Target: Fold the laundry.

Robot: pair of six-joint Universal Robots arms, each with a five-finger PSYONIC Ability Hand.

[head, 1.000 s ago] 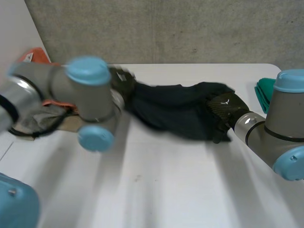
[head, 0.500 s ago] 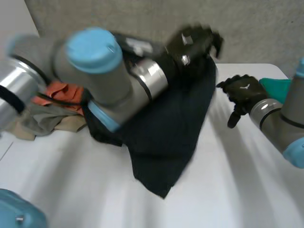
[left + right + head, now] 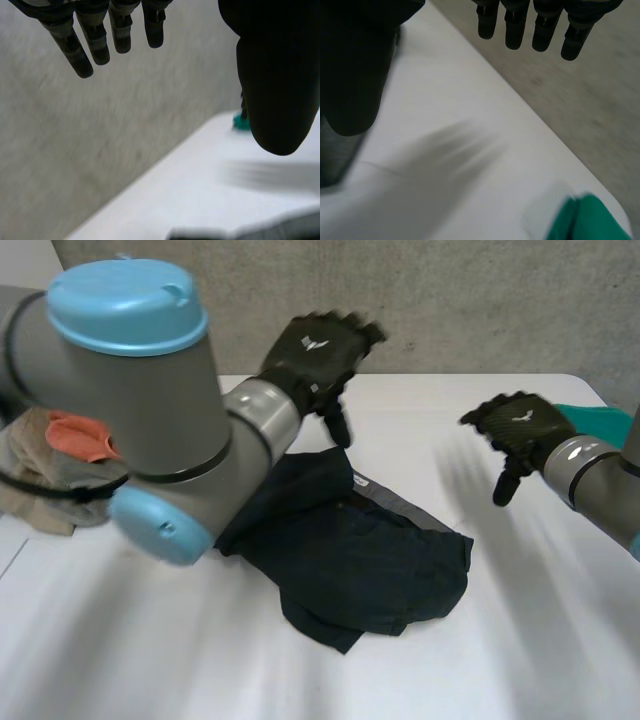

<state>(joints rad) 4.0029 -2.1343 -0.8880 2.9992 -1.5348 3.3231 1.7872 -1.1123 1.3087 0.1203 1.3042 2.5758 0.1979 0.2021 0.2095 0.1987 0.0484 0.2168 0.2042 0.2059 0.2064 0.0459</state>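
Note:
A dark navy garment [image 3: 360, 555] lies rumpled and partly doubled over on the white table [image 3: 420, 420], near its middle. My left hand [image 3: 315, 350] hovers above the table behind the garment, open, its fingers [image 3: 92, 37] straight and holding nothing. My right hand [image 3: 520, 430] hangs in the air to the right of the garment, also open, with straight fingers [image 3: 545, 25] and nothing in them. A dark edge of the garment [image 3: 200, 234] peeks in below the left hand.
A heap of beige and orange clothes [image 3: 55, 460] sits at the table's left side, behind my left arm [image 3: 150, 420]. A teal cloth [image 3: 600, 420] lies at the far right edge [image 3: 585, 220]. A grey concrete wall [image 3: 450, 300] stands behind the table.
My left hand swung the garment up and over to the right, then let go; the garment now lies on the table. My right hand released its end and lifted away to the right.

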